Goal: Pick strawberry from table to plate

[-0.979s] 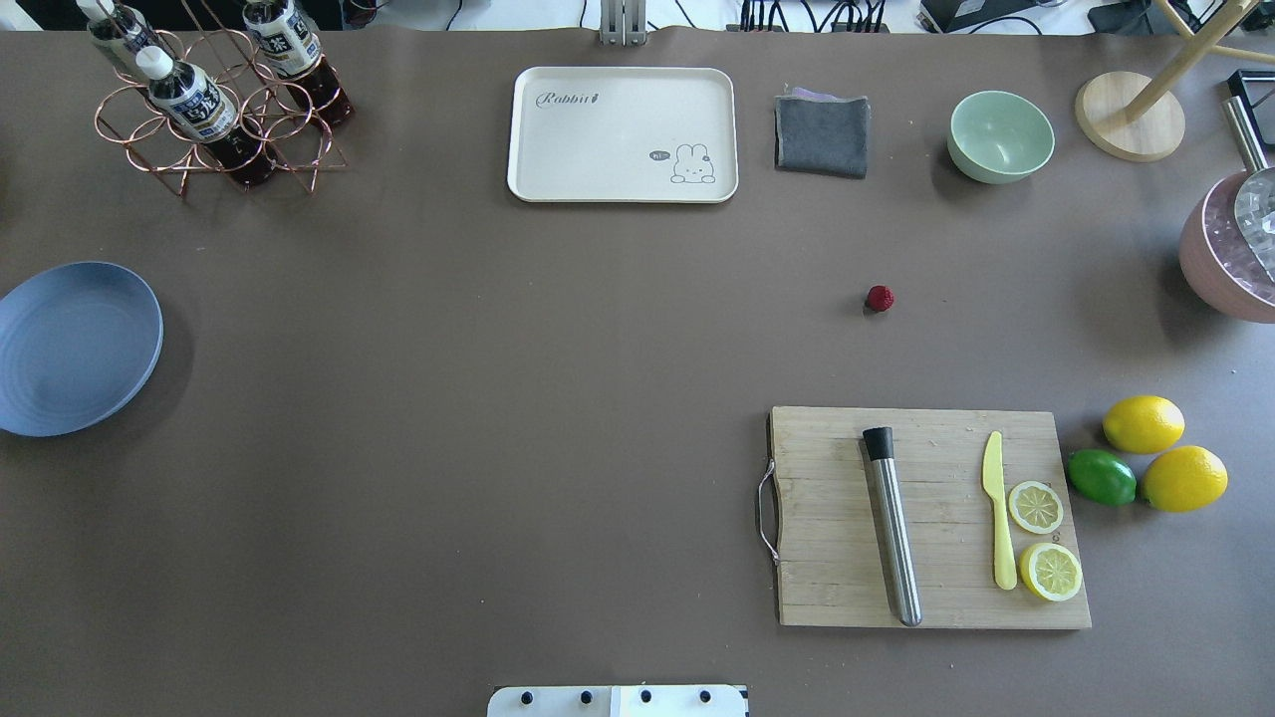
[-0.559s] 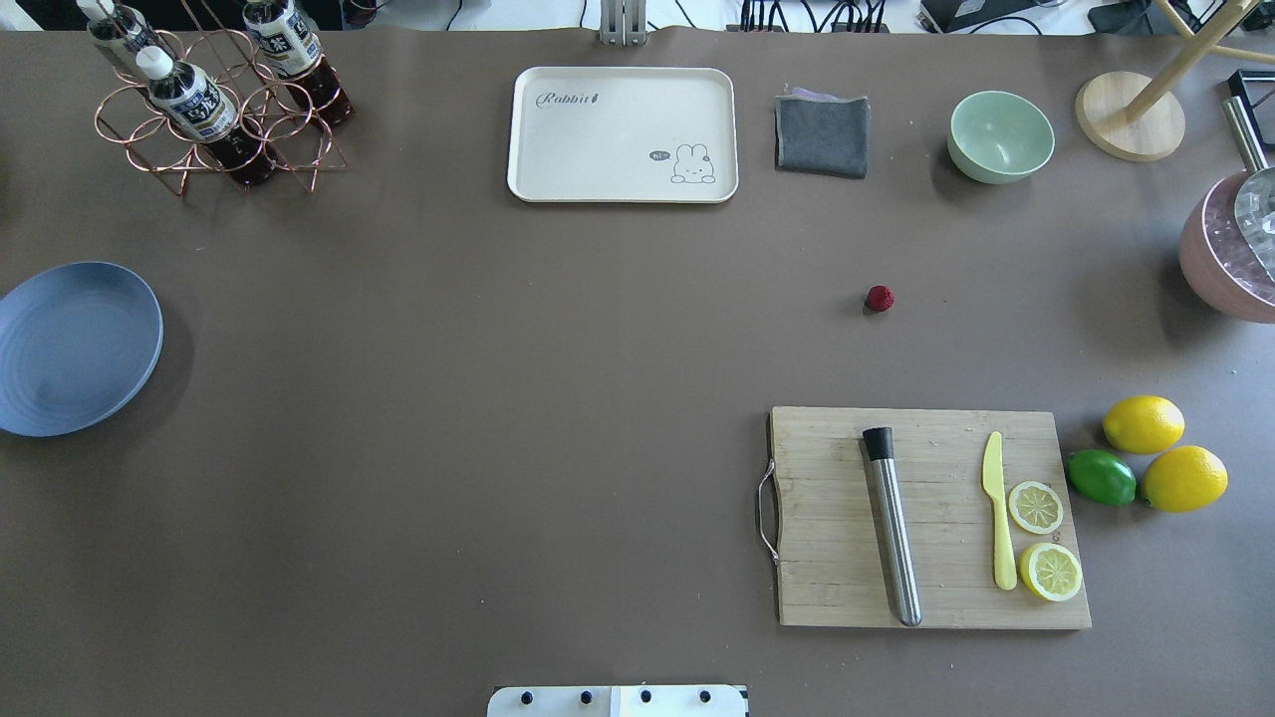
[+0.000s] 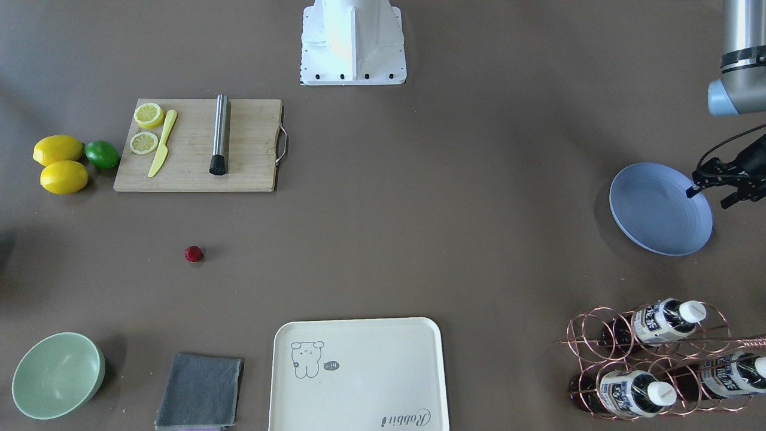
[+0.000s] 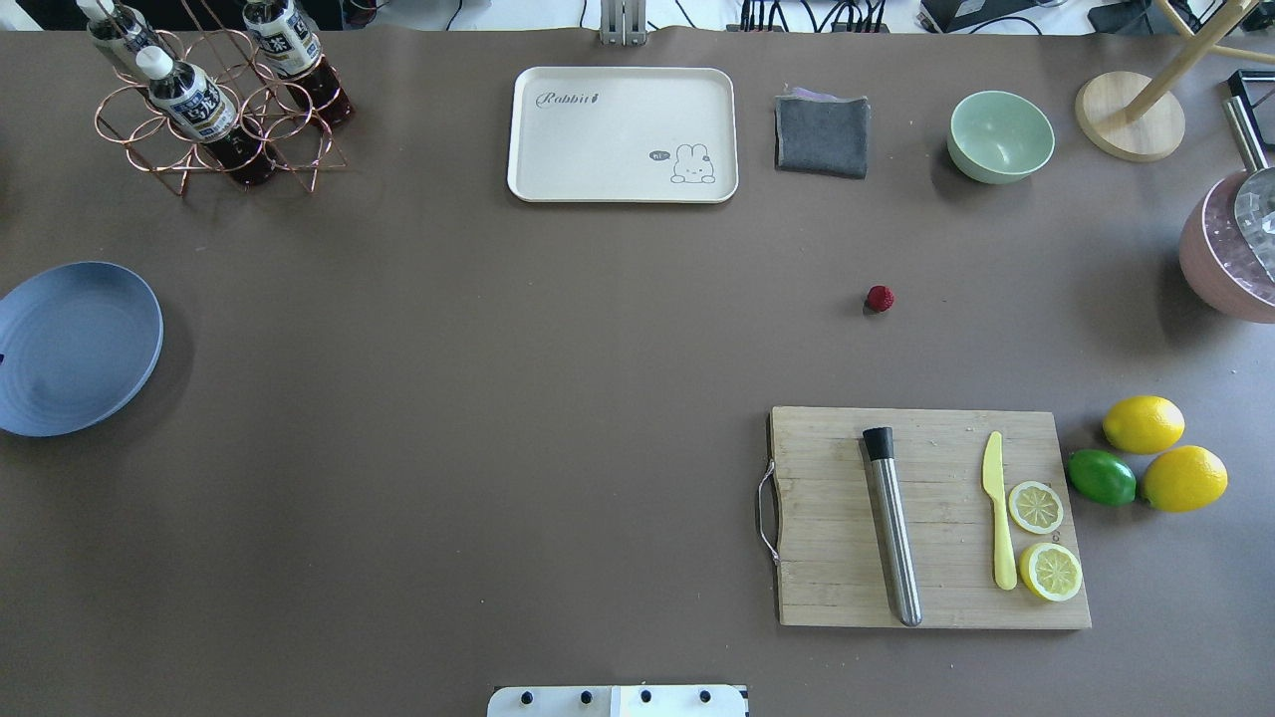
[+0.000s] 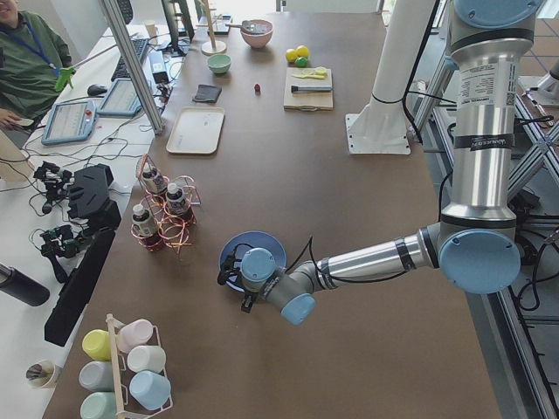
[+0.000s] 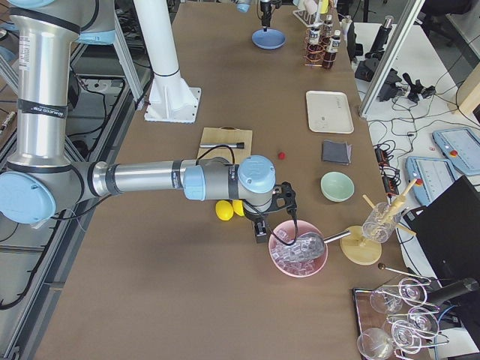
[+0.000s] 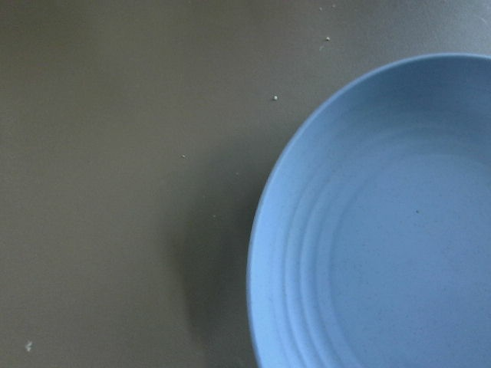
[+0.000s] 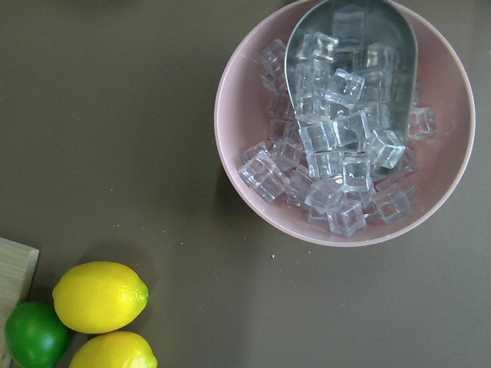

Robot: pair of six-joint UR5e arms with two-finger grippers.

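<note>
The strawberry (image 4: 880,298) is a tiny dark-red fruit lying alone on the brown table (image 4: 498,398), right of centre and beyond the cutting board; it also shows in the front view (image 3: 193,254). At the far left edge sits the blue-grey plate (image 4: 75,349), with nothing on it. My left gripper (image 3: 709,197) hovers over the plate's (image 3: 658,209) outer rim, its fingers apart and holding nothing. My right gripper (image 6: 260,231) shows only in the right side view, above the table between the lemons and the pink ice bowl; it is open.
A cutting board (image 4: 931,518) carries a steel muddler, a yellow knife and lemon slices. Two lemons (image 4: 1144,423) and a lime (image 4: 1101,477) lie to its right. A pink ice bowl (image 4: 1225,259), green bowl (image 4: 1000,135), grey cloth (image 4: 822,134), cream tray (image 4: 623,134) and bottle rack (image 4: 214,100) line the edges.
</note>
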